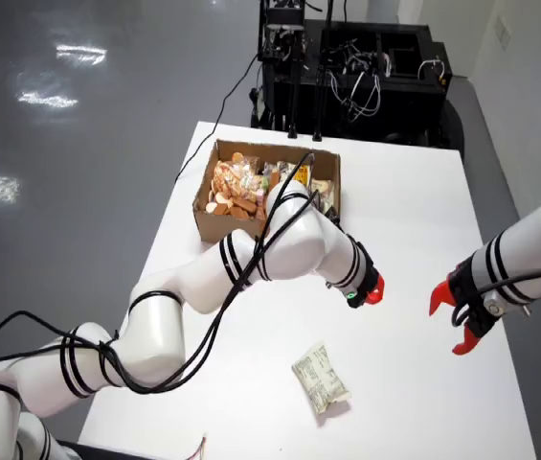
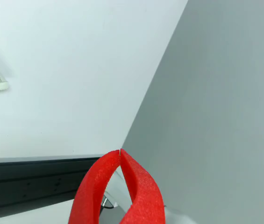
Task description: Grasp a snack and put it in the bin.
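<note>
while one snack packet (image 1: pixel 321 378) is left lying on the tabletop (image 1: pixel 414 220), nothing is held by the closed gripper (image 2: pixel 120 151); the bin (image 1: pixel 268 189) is already stocked with snacks.

Open bench (image 1: pixel 414 220) lies all round the snack packet (image 1: pixel 321 378). The cardboard box (image 1: pixel 214 216) stands at eleven o'clock; a second arm's claw (image 1: pixel 454 321) hangs at two.
</note>
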`<action>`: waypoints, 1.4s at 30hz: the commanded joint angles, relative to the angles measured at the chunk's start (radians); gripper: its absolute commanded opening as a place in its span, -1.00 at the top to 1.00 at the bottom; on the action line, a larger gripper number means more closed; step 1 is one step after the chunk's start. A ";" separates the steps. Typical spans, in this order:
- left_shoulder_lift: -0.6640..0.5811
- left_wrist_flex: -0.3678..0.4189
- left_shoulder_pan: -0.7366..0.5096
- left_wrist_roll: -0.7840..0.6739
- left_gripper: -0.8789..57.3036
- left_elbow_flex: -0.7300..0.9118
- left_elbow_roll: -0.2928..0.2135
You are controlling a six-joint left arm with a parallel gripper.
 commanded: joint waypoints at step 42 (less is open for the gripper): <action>-0.043 0.004 0.020 0.021 0.97 0.226 -0.003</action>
